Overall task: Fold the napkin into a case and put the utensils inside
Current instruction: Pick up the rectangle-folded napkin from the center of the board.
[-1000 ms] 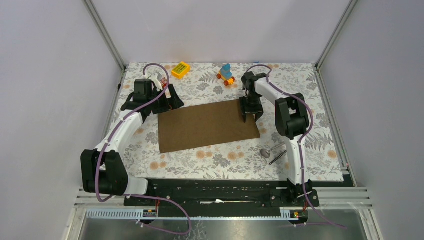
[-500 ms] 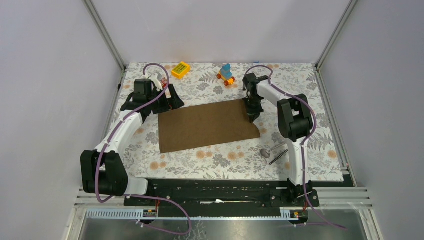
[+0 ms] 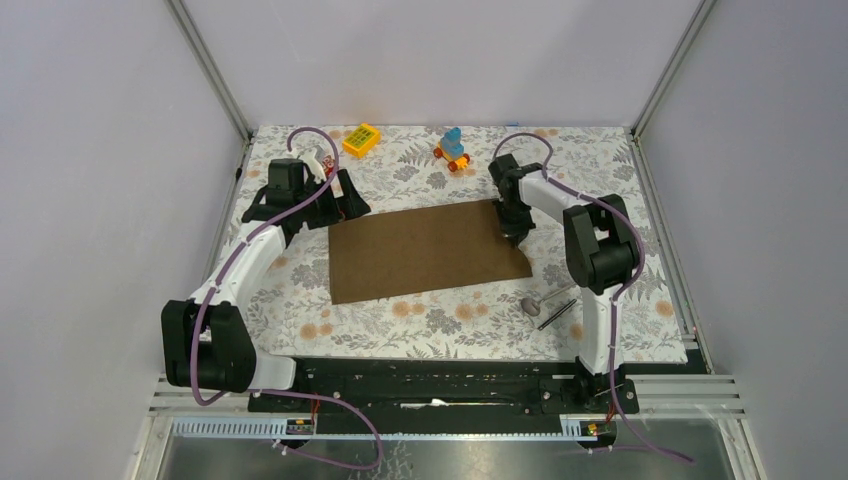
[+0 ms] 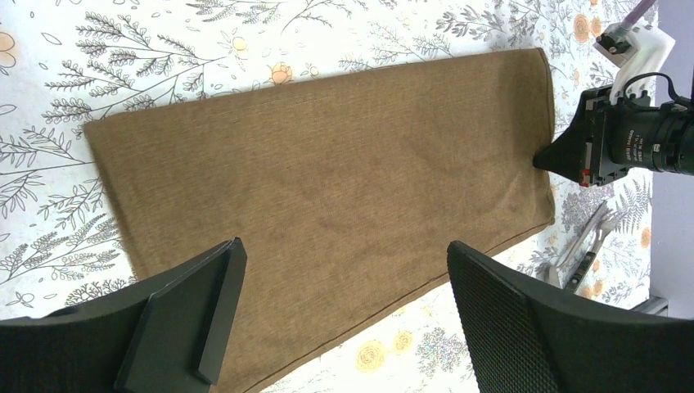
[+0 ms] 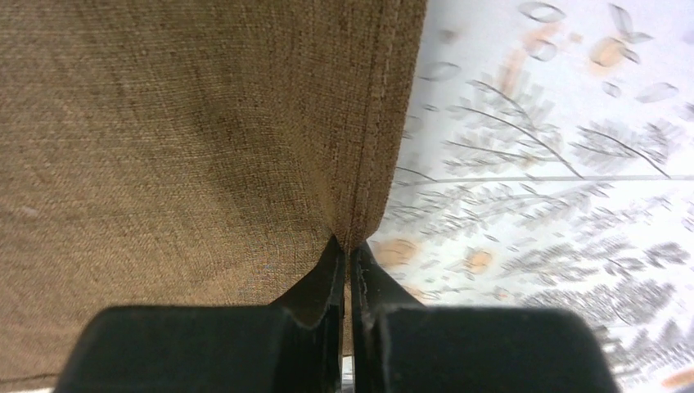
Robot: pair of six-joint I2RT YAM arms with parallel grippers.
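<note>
Napkin: The brown napkin (image 3: pixel 425 250) lay flat as a long rectangle at the middle of the worktop, on the floral tablecloth (image 3: pixel 430 315).
Right gripper: The right gripper (image 5: pixel 349 250) had its jaws pressed together on the napkin's stitched right-hand edge, near its middle, and the cloth puckered slightly at the tips.
Left gripper: The left gripper (image 4: pixel 344 247) hung spread wide above the napkin's left end, holding nothing.
Utensils: A silver spoon (image 3: pixel 531 303) and a dark stick utensil (image 3: pixel 555 314) rested side by side on the tablecloth, just off the napkin's near right corner and outside the cloth.
Background: A yellow block (image 3: pixel 361 139) and a blue and orange toy (image 3: pixel 453 148) sat along the far edge, well apart from the napkin.
</note>
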